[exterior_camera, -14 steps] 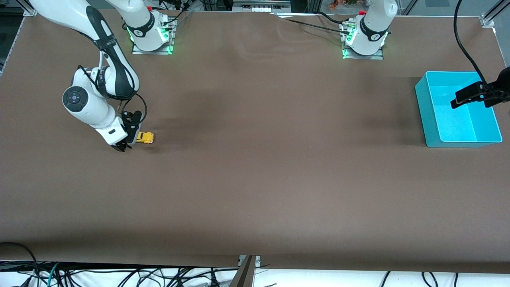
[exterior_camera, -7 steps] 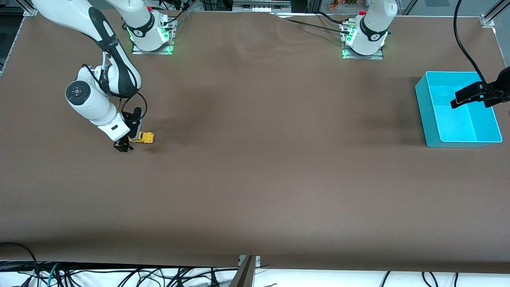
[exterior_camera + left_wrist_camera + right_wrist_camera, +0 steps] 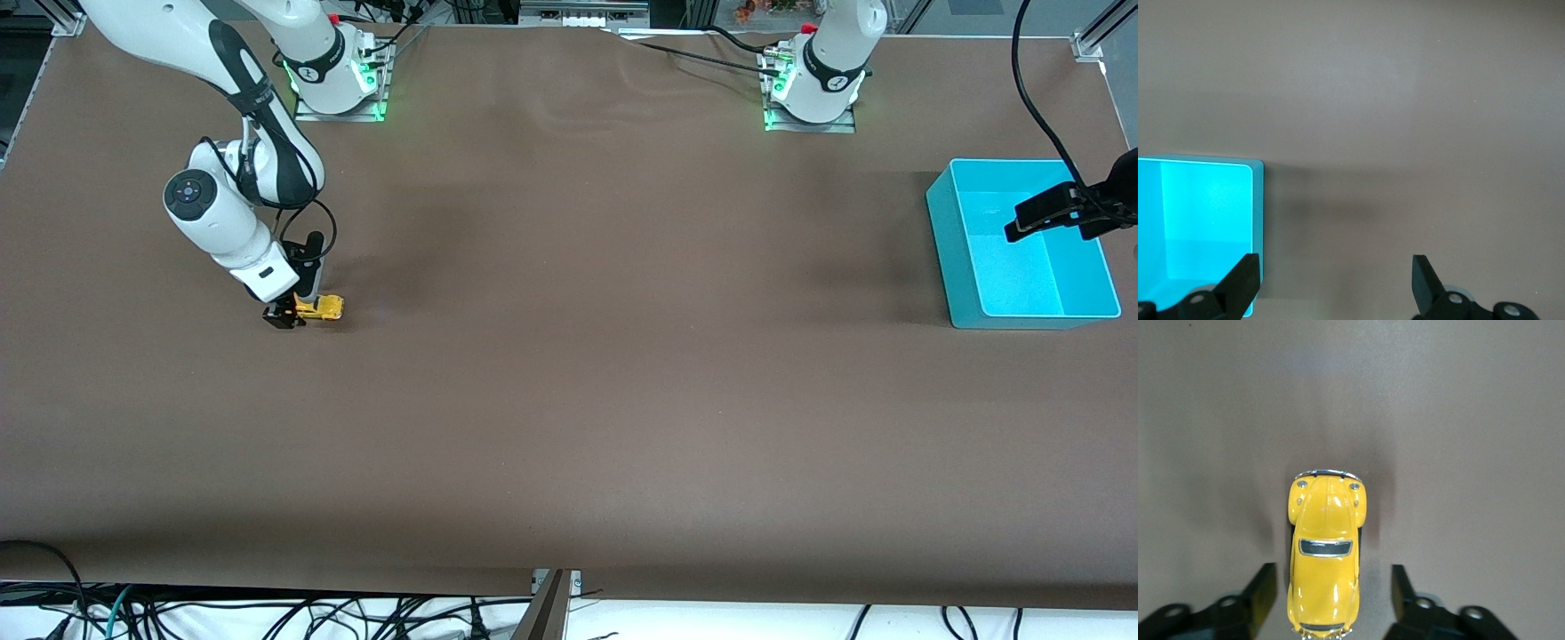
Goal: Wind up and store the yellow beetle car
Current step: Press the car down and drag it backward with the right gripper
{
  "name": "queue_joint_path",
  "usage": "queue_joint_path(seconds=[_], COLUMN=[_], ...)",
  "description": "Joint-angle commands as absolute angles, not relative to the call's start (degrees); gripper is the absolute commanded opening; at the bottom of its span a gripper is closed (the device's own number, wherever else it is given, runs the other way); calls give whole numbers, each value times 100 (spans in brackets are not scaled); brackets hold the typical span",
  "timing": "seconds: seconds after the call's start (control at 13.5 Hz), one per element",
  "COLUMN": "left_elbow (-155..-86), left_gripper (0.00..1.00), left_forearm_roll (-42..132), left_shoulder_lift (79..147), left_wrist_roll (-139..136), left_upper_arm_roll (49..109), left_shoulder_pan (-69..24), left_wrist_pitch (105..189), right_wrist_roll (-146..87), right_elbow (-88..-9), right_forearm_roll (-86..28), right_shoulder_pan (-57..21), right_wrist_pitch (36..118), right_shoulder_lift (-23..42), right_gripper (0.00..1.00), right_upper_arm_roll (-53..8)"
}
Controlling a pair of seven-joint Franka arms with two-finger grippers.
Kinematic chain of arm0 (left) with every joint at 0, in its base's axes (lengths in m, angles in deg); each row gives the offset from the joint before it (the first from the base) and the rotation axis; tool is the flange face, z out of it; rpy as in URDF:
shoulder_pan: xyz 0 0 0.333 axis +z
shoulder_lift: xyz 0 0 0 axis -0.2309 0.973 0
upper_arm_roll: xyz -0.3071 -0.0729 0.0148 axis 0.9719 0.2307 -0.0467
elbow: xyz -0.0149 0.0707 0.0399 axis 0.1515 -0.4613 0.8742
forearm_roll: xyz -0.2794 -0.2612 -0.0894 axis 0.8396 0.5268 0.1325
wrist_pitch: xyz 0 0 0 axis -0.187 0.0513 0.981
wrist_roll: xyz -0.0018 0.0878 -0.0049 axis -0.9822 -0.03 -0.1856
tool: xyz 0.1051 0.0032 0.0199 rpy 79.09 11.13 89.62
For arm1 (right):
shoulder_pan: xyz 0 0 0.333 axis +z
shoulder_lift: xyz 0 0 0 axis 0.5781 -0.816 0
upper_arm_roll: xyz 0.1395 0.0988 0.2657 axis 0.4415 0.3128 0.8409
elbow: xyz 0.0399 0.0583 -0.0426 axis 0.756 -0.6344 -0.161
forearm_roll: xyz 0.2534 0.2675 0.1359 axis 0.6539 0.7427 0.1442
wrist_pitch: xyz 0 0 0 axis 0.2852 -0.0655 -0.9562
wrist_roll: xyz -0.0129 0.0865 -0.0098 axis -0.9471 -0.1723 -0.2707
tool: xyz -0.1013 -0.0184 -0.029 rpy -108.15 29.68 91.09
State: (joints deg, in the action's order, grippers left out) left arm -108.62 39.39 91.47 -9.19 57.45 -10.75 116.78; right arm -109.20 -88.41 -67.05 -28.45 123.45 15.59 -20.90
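Observation:
The yellow beetle car [image 3: 325, 308] stands on its wheels on the brown table near the right arm's end. In the right wrist view the yellow beetle car [image 3: 1325, 553] lies lengthwise between the fingers, rear end in the gap. My right gripper [image 3: 288, 316] [image 3: 1331, 600] is down at the table around the car's rear, open, with a narrow gap showing on each side of the body. My left gripper [image 3: 1022, 224] [image 3: 1336, 287] waits wide open and empty over the teal bin [image 3: 1022, 244].
The teal bin's rim [image 3: 1257, 200] shows at the edge of the left wrist view, with bare brown table beside it. The two arm bases [image 3: 338, 76] [image 3: 813, 84] stand along the table's edge farthest from the front camera. Cables hang below the nearest edge.
The right arm has shifted toward the car and brought its gripper around the car's rear, and the fingers have come closer together. The left arm has not moved.

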Motion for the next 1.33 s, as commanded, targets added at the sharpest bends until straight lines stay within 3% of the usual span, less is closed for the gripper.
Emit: queue_joint_path(seconds=[0.0, 0.15, 0.22, 0.81, 1.26], left_elbow=[-10740, -10740, -10740, -10740, -10740], left_gripper=[100, 100, 100, 100, 100], left_forearm_roll=[3923, 3923, 3923, 3923, 3923], left_shoulder_lift=[9189, 9189, 9189, 9189, 9189], left_wrist_roll=[-886, -886, -886, -886, -886], left_upper_arm_roll=[5755, 5755, 5755, 5755, 5755], left_shoulder_pan=[-1080, -1080, -1080, -1080, -1080], left_wrist_pitch=[11616, 11607, 11616, 11616, 11616], right_wrist_roll=[-11045, -11072, -11168, -11327, -11993], right_elbow=[-8953, -8945, -8945, -8927, -8620], right_forearm_roll=[-6748, -6748, -6748, -6740, -6740], right_shoulder_pan=[-2864, -2864, -2855, -2925, -3856], right_wrist_pitch=[12471, 12444, 12435, 12418, 12567], right_shoulder_lift=[1624, 1632, 1641, 1484, 1071], right_gripper=[41, 14, 9, 9, 11], right_upper_arm_roll=[-2091, -2100, -2091, -2152, -2205])
